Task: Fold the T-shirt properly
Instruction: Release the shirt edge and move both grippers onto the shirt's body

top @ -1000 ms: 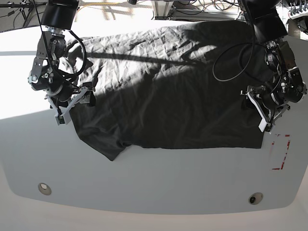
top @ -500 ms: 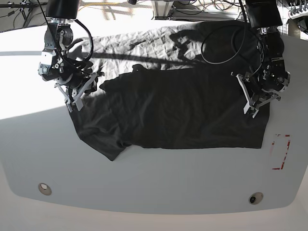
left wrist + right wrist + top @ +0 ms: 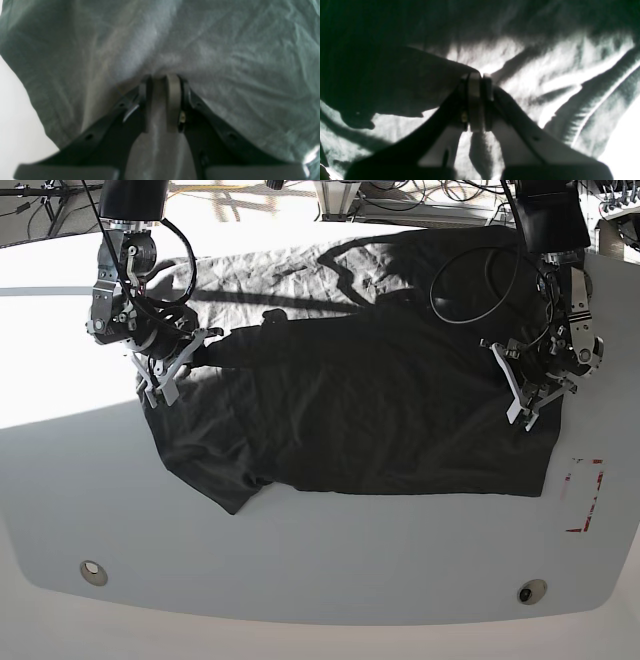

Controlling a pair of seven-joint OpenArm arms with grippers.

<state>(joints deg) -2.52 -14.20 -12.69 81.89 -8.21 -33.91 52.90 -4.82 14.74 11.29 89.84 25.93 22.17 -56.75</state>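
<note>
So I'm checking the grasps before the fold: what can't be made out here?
- Base view: T-shirt's far edge, hidden by both arms.
- Left wrist view: cloth between the left end effector's pads, blurred.
- Right wrist view: right end effector, glare and deep shadow hide any pinched cloth.

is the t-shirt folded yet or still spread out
Still spread out. The T-shirt lies as one wide, wrinkled layer on the table, with no doubled-over section visible, and both sleeves reach outward.

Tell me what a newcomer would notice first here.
A big dark T-shirt lies spread and wrinkled across the white table, half in sun, half in shadow. At each side edge of it an arm has come down, the left gripper and the right gripper, jaws pinched on cloth.
</note>
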